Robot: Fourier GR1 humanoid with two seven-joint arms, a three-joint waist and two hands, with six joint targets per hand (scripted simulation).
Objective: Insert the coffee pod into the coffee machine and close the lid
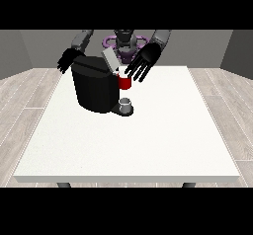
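Front view: black coffee machine [94,88] sits on the white table [148,140], far-left of centre, grey lid [109,59] tilted up. Red brew head [124,82] sticks out over a grey cup [126,104]. Hand at the view's right [144,61] hangs spread just above the red part. Hand at the view's left [67,60] is behind the machine, fingers straight. Can't pick out the pod itself.

One view only is supplied — a front view, taken from across the white table [148,145] and directed at the robot [126,40], looking downward from above. The whole tabletop is framed, the robot being seen small beyond its far edge — floor is visible at both sides of the table.
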